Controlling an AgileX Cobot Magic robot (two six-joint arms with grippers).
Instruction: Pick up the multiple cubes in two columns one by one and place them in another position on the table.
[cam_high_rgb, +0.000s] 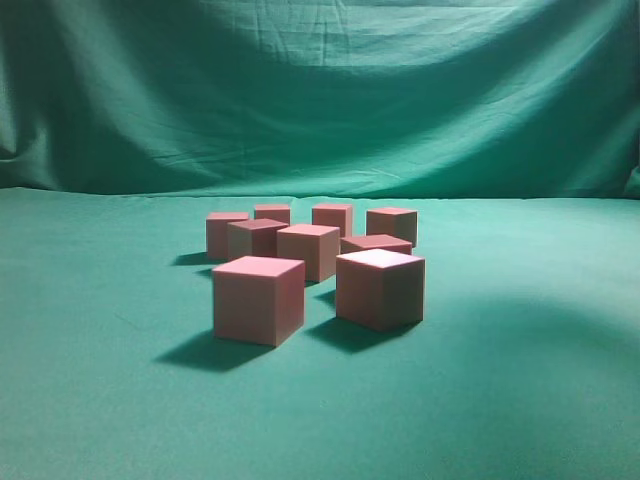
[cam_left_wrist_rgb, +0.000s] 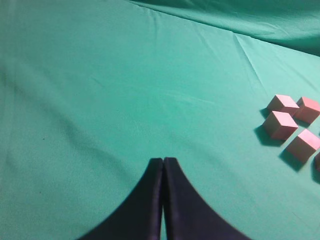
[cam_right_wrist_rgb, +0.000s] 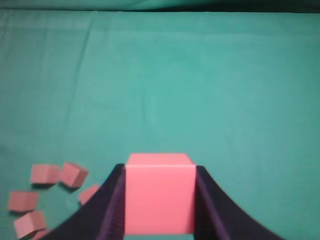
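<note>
Nine cubes (cam_high_rgb: 300, 260) were counted in the exterior view, matte, pinkish-red on lit faces and tan-brown on shaded sides, grouped loosely at the centre of the table (cam_high_rgb: 90, 380). The two nearest cubes sat at about 6 o'clock of the group: one at left (cam_high_rgb: 258, 299) and one at right (cam_high_rgb: 380, 288), apart from each other, the right one turned slightly. Behind them the others were packed closer, some just beside one another; whether any touched could not be told. A wrinkled green backdrop (cam_high_rgb: 320, 90) was hung behind the table. No arm or gripper was visible in the exterior view. In the right wrist view, the right gripper (cam_right_wrist_rgb: 159, 200) was seen clamped on a single cube (cam_right_wrist_rgb: 159, 194), its dark fingers (cam_right_wrist_rgb: 114, 205) pressed against both side faces, the cube upright and square above the cloth. Several more cubes (cam_right_wrist_rgb: 45, 195) were seen on the table at about 8 o'clock of the held one, well apart from it, blurred. In the left wrist view, the left gripper (cam_left_wrist_rgb: 163, 165) was seen with its jaws together, nothing between them, over bare cloth. Four cubes (cam_left_wrist_rgb: 292, 125) and the edge of a fifth were seen at its 2 o'clock, well apart, nothing standing between.
</note>
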